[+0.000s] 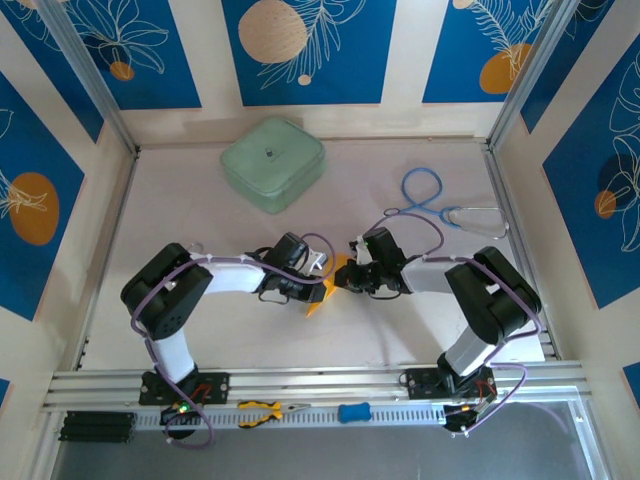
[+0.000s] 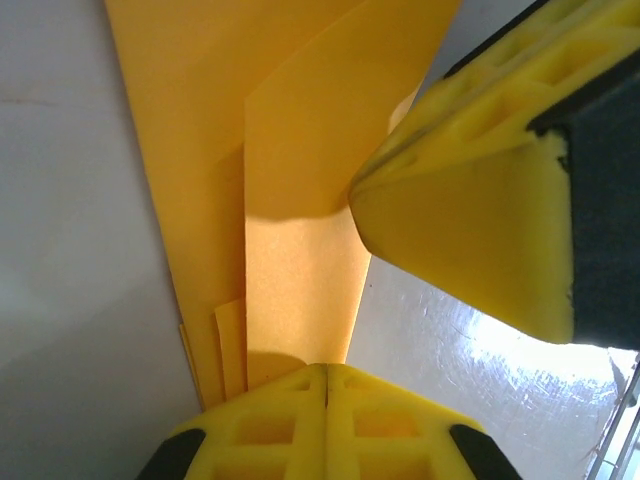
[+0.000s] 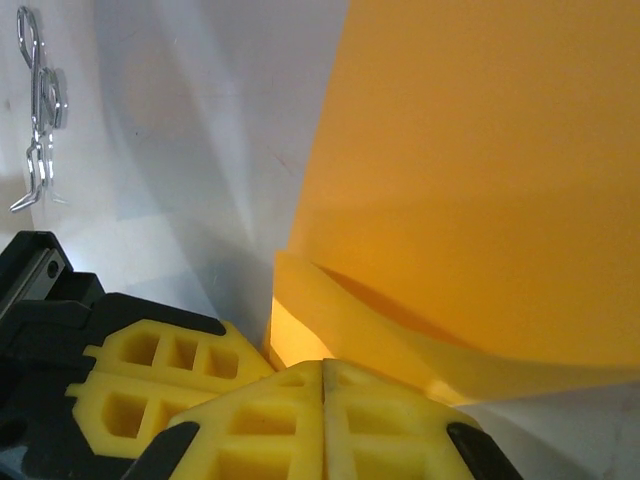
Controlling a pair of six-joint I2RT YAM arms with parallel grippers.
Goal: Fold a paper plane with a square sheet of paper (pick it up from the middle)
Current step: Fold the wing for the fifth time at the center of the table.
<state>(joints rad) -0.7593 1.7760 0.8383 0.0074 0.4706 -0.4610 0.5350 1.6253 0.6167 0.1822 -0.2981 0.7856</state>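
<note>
The orange-yellow sheet of paper is partly folded and sits mid-table between my two grippers. In the left wrist view the paper shows several overlapping layers with lengthwise creases. My left gripper has its jaws pressed together at the paper's near edge. One yellow finger of the right gripper presses in from the right. In the right wrist view the paper rises as a broad sheet with a curled fold. That fold runs into the closed jaws of my right gripper. From above, the left gripper and right gripper almost touch.
A mint-green rounded case lies at the back of the table. A blue stethoscope lies at the back right. Yellow-handled pliers and a small blue item rest on the front rail.
</note>
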